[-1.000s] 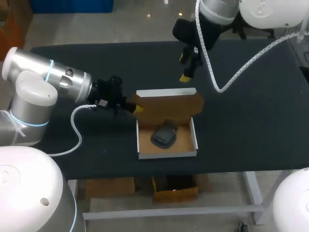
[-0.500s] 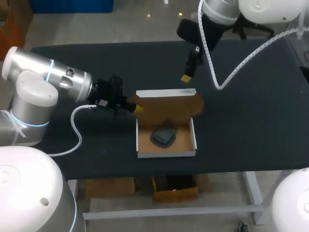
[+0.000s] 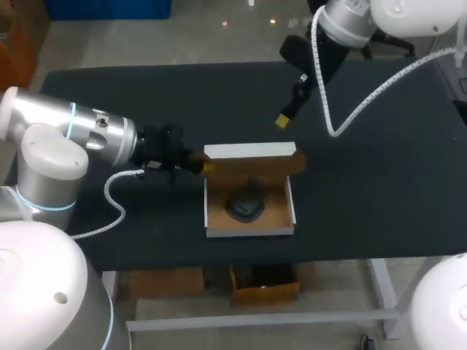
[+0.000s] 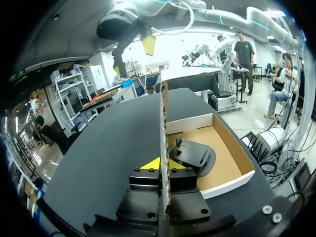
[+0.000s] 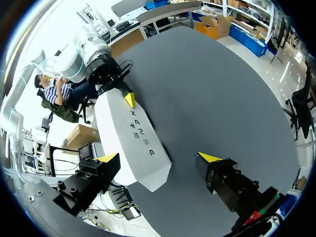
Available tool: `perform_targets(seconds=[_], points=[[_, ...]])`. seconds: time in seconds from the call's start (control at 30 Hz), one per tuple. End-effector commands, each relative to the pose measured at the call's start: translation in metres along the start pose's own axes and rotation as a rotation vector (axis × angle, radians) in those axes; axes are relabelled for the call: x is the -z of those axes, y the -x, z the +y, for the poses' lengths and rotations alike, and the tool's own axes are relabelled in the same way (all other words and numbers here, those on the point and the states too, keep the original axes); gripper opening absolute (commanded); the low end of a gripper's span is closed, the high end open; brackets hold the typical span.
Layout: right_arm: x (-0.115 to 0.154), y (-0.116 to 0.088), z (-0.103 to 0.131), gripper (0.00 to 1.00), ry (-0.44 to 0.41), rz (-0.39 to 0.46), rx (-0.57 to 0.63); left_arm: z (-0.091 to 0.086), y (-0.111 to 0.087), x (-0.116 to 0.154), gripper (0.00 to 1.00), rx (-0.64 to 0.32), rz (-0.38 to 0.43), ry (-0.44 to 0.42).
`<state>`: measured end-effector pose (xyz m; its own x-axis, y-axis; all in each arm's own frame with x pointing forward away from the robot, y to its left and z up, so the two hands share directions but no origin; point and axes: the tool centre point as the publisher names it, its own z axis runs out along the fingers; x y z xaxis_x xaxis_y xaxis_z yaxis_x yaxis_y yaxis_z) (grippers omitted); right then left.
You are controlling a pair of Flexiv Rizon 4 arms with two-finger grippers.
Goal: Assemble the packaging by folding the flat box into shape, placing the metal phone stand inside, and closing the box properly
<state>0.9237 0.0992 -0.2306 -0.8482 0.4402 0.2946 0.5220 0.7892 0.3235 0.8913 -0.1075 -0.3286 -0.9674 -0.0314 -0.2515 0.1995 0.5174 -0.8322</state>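
- The black tabletop [image 3: 379, 189] is carrying one cardboard box [image 3: 206, 208], which is sitting near the middle of it, toward the front edge.
- The left arm [image 3: 80, 135] is lying low over the tabletop on the left of the box, with its wrist pointing at the box's rear left corner.
- The right arm [image 3: 321, 58] is hanging above the tabletop behind the box and to the right, well apart from it and touching nothing.
- The box is showing white outside and brown inside, with its tray open to the top.
- The lid [image 3: 252, 164] is standing roughly upright along the rear wall of the box, its brown inner face turned toward the tray and its white outer face [image 5: 131, 143] turned toward the right arm.
- The left arm's jaws are pinching the left end of the lid: in the left wrist view the cardboard [image 4: 163, 148] is running edge-on between the two yellow tips [image 4: 152, 164], which are pressing it from both sides.
- The right arm's jaws are standing wide apart and are gripping nothing; their yellow tips [image 5: 107, 157] are hovering high behind the lid.
- The dark metal phone stand [image 3: 244, 206] is lying inside the box on the tray floor, just in front of the lid [image 4: 195, 154].
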Motion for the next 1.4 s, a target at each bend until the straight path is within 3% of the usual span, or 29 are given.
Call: perform_targets(seconds=[0.03, 0.2, 0.33, 0.87, 1.4], points=[[-0.004, 0.000, -0.005, 1.00, 0.014, 0.008, -0.044, 0.001, -0.009, 0.000, 0.00, -0.026, -0.049, -0.009], [-0.013, -0.002, -0.013, 1.00, 0.003, 0.016, -0.133, 0.000, -0.012, -0.002, 0.00, -0.082, -0.063, -0.017], [-0.019, -0.004, -0.021, 1.00, 0.055, 0.048, -0.188, -0.001, -0.014, -0.004, 0.00, -0.125, -0.071, -0.021], [-0.019, -0.004, -0.021, 1.00, 0.055, 0.048, -0.188, 0.004, -0.014, -0.010, 0.00, -0.265, -0.148, -0.013], [-0.019, -0.004, -0.021, 1.00, 0.055, 0.048, -0.188, 0.013, -0.024, -0.010, 0.00, -0.327, -0.195, -0.005]])
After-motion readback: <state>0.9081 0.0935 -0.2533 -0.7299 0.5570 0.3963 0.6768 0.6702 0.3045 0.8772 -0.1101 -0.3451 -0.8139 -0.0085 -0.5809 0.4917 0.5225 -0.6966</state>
